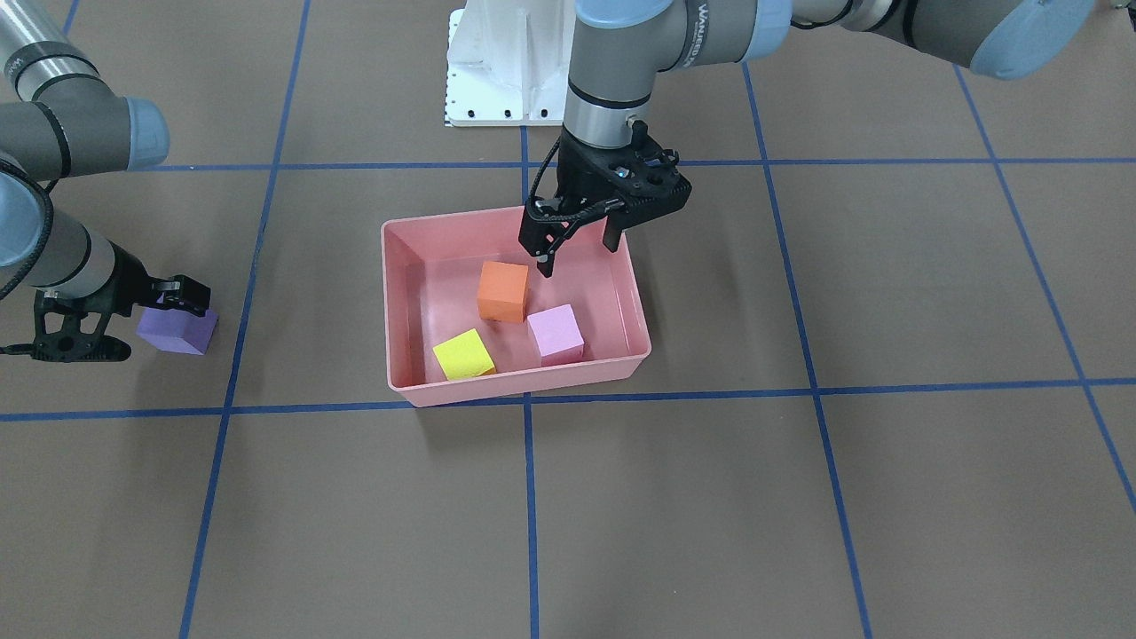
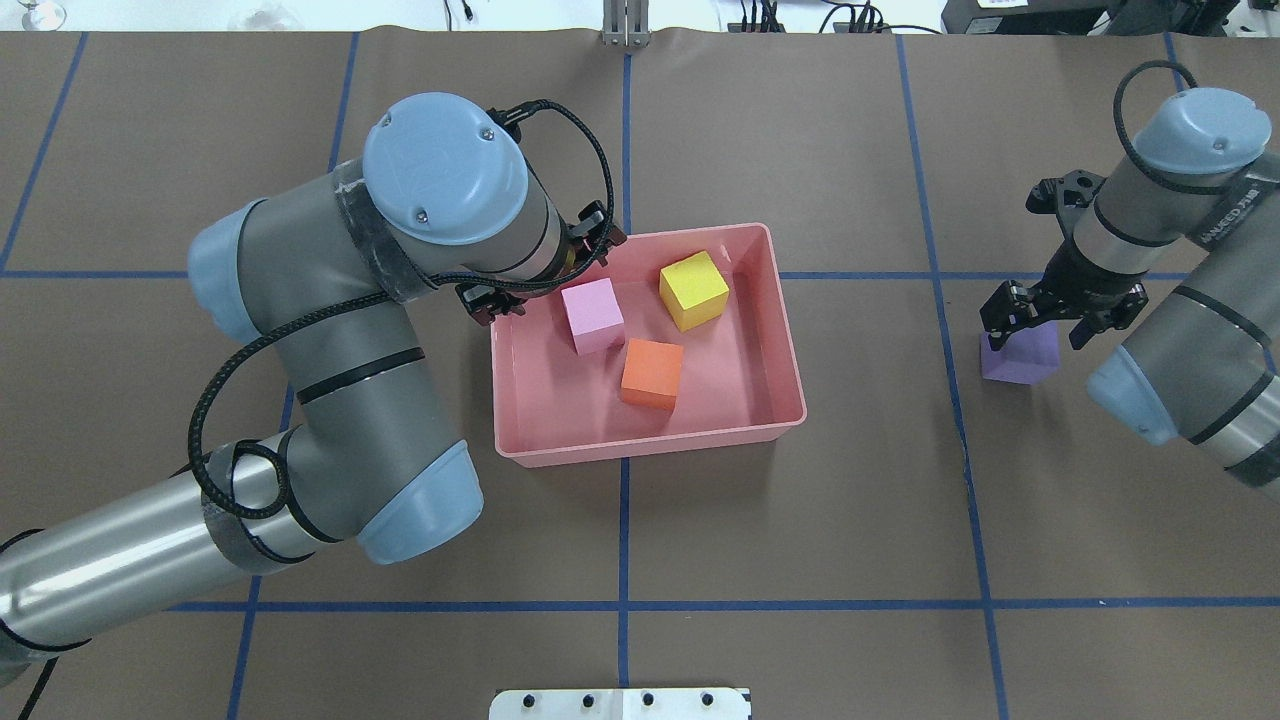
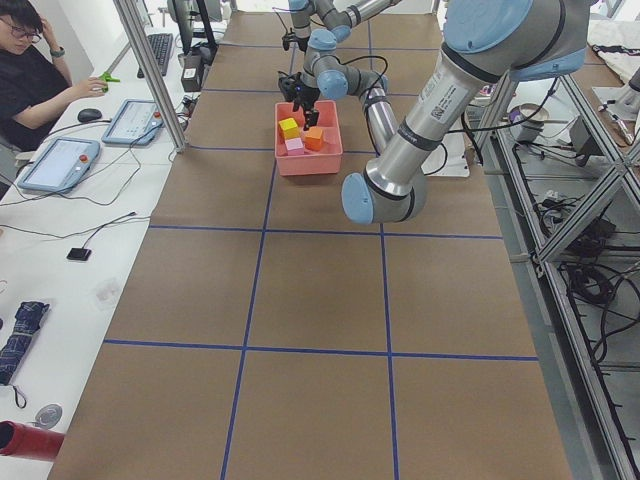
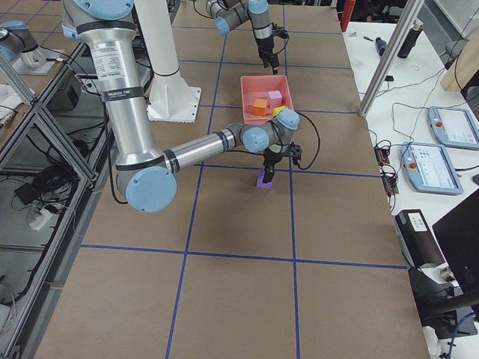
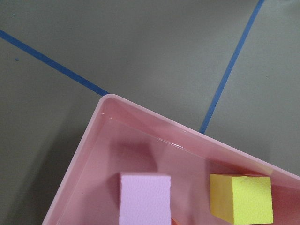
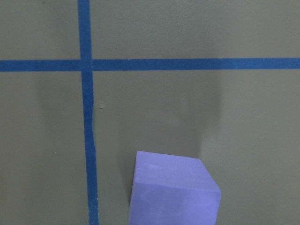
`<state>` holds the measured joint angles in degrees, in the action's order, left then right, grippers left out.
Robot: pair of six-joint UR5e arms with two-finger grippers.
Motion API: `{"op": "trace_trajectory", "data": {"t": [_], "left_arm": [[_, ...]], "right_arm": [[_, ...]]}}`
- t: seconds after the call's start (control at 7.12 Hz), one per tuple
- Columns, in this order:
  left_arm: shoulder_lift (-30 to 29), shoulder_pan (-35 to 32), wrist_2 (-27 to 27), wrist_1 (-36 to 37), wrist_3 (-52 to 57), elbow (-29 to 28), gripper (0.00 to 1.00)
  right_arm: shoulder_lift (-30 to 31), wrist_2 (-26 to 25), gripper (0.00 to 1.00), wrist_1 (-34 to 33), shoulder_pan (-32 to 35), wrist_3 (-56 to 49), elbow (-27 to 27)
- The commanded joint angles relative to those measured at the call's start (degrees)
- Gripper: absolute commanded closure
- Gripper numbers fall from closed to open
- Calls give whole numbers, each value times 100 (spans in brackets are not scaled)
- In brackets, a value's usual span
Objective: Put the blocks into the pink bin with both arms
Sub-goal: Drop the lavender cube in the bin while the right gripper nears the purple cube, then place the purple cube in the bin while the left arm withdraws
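- Table (image 2: 800, 520): brown, with a grid of blue tape lines; it fills the overhead view.
- Left arm (image 2: 340, 330): enters at the overhead view's lower left and bends up to the bin's upper-left corner.
- Right arm (image 2: 1190, 330): at the right edge of the overhead view.
- Bin (image 2: 650, 448): at the centre of the overhead view, flat on the table.
- Left gripper (image 1: 575, 244): points down over the bin's far end in the front view, jaws apart and empty, beside the orange block.
- Right gripper (image 2: 1038, 335): right of centre in the overhead view, jaws apart over the purple block; I cannot tell if it touches the block.
- Pink block (image 2: 592, 315), yellow block (image 2: 693, 290) and orange block (image 2: 652, 373): inside the bin, close together.
- Purple block (image 2: 1020, 358): on the table, well to the right of the bin.
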<state>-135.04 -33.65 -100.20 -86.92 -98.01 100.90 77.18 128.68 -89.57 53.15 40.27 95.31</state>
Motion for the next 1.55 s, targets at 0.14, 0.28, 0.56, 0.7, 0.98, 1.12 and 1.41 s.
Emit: {"op": "trace_trajectory", "data": {"t": [0.14,0.28,0.56,0.7,0.98,1.12,1.41], "left_arm": [[12,-1,9,0,1,0,1],[12,-1,9,0,1,8,1],[4,-18,9,9,10,35,1],[30,-62,-9,35,210,165,1],[553,-159,-26,53,1033,647,1],[1114,-298,-44,53,1752,1033,1],[2188,-790,-88,18,2756,1668,1]], "right_arm": [[-88,-115,68,1,-103,129,-127],[-106,-176,100,10,-94,156,-110],[-159,-186,100,-16,411,104,187],[-237,311,100,-103,912,104,529],[-736,1349,100,-156,1486,191,550],[-1044,1396,100,-488,1497,200,602],[-1642,1388,100,-1034,1183,357,725]]}}
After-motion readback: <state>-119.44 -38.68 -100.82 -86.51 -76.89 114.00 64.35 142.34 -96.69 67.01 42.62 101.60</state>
